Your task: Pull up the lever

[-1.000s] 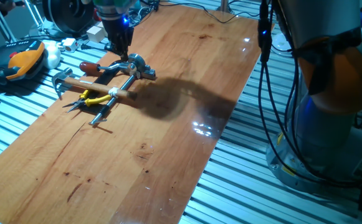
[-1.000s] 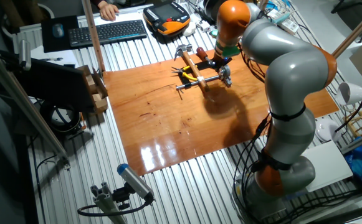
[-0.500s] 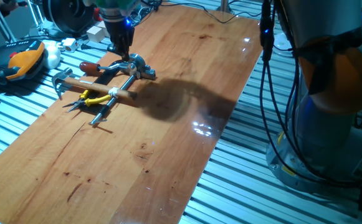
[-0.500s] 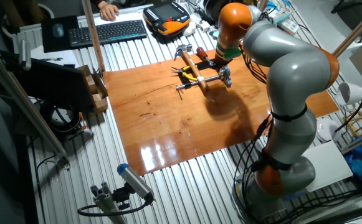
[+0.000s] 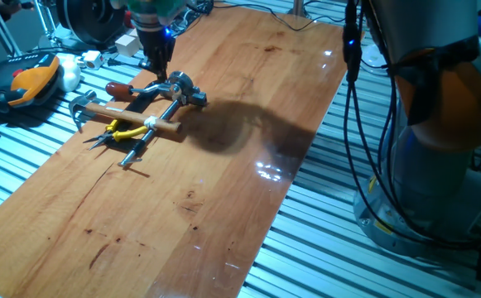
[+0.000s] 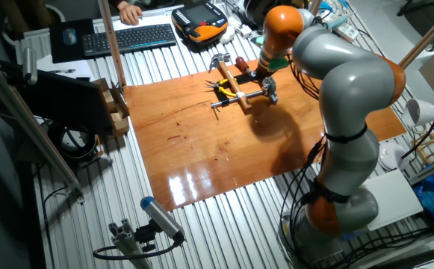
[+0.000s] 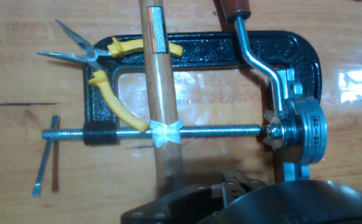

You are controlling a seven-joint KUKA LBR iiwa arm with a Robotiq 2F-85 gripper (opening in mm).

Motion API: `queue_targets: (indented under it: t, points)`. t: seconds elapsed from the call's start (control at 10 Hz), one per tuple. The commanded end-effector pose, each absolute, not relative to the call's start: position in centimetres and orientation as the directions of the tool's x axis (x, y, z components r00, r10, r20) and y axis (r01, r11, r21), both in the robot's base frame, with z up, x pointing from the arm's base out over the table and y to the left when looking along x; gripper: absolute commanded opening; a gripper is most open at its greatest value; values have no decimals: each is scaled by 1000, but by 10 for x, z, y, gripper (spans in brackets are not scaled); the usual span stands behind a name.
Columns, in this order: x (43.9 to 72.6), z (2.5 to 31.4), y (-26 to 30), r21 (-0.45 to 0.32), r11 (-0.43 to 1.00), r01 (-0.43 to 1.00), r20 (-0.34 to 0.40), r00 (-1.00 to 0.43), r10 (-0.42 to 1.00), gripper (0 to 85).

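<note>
My two-finger gripper [image 5: 161,73] is hovering over the lever at the far end of the wooden tabletop [image 5: 223,165].

I am hanging just above the thin bent metal rod with the dark reddish-brown knob [image 7: 255,46], which is lying flat, joined to the small grey metal bracket [image 7: 296,127] at the end of a black C-shaped clamp [image 7: 199,50]. My fingers are pressed together; only their dark base is showing at the bottom of the hand view. A hammer with a pale wooden shaft [image 7: 159,93] is lying across the clamp's threaded screw [image 7: 218,131], and yellow-handled needle-nose pliers [image 7: 106,68] are resting beside it.
</note>
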State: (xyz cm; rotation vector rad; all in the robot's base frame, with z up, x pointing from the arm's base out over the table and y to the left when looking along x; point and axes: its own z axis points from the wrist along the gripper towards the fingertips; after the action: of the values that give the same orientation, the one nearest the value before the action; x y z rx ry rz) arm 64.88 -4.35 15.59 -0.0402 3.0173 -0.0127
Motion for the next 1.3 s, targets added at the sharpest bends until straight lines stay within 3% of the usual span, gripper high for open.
queue_targets:
  t: [0.0, 0.5, 1.2]
  points:
    - [656, 157, -46, -1, 999, -34, -126, -991, -34, 0]
    - [691, 154, -57, -2, 997, -73, -138, -988, -73, 0]
    - [718, 129, -59, -24, 998, -50, -182, -982, -54, 0]
